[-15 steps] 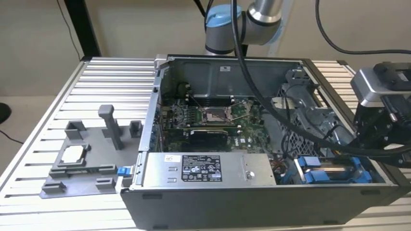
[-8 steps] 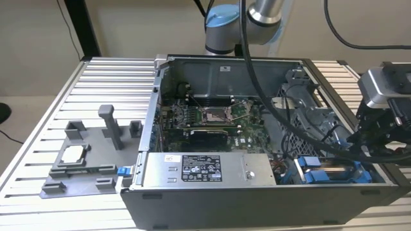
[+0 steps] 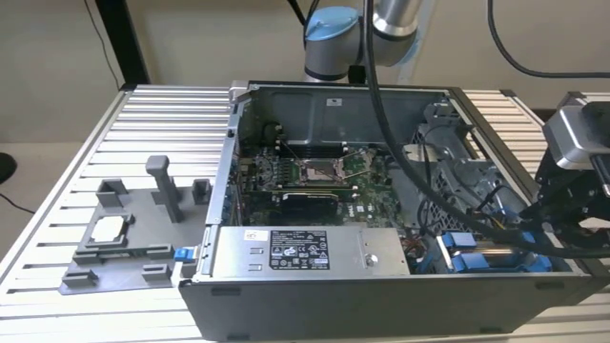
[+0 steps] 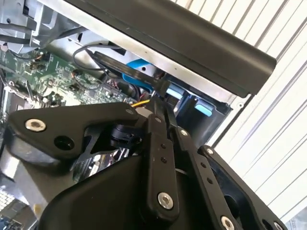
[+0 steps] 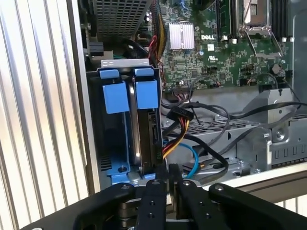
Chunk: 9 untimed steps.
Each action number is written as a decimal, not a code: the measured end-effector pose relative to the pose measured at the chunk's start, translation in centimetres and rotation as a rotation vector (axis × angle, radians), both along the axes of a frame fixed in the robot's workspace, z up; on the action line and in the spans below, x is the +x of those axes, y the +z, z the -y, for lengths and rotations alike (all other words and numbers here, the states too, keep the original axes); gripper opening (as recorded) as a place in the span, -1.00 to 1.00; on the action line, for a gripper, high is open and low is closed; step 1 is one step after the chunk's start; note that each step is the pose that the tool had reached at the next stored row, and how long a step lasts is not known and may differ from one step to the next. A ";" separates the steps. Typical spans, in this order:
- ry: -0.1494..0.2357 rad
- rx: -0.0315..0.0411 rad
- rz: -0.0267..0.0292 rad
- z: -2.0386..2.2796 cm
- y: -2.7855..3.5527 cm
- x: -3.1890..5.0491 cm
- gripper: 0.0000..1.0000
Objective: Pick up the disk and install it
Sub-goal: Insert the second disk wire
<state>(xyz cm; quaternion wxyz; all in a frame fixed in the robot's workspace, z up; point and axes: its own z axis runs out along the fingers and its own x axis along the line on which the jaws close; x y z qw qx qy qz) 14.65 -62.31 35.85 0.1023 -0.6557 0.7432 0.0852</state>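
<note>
The disk (image 5: 148, 139) stands on edge in the drive bay (image 5: 111, 179) at the corner of the open computer case (image 3: 381, 300). Its blue bracket tab (image 5: 146, 93) sits beside a second blue tab (image 5: 115, 96). My gripper (image 5: 168, 173) is just outside the bay, right at the disk's near end, with its black fingers (image 5: 154, 196) drawn together and nothing visibly between them. In the second wrist view the gripper (image 4: 158, 109) points at the same blue tabs (image 4: 175, 92). In the exterior view the bay (image 3: 481, 257) lies at the case's near right corner.
Bundled cables (image 5: 192, 143) run close beside the disk, over a metal cage (image 5: 240, 143). The motherboard (image 3: 315, 175) and a large grey box (image 3: 305, 251) fill the case. A grey fixture (image 3: 128, 243) holding a small silver chip (image 3: 108, 227) sits on the slatted table (image 3: 143, 128).
</note>
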 end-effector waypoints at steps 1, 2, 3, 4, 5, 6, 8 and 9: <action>0.000 0.0007 -0.0006 0.16 -0.02 0.04 1.00; 0.000 0.0010 -0.0010 0.25 -0.05 0.11 1.00; 0.000 0.0013 -0.0013 0.27 -0.09 0.22 1.00; 0.000 0.0019 -0.0013 0.27 -0.17 0.37 1.00; 0.000 0.0027 -0.0016 0.27 -0.27 0.58 1.00; 0.000 0.0040 -0.0018 0.27 -0.40 0.78 1.00; -0.001 0.0087 -0.0017 0.25 -0.67 1.14 1.00; -0.002 0.0116 -0.0017 0.22 -0.81 1.24 1.00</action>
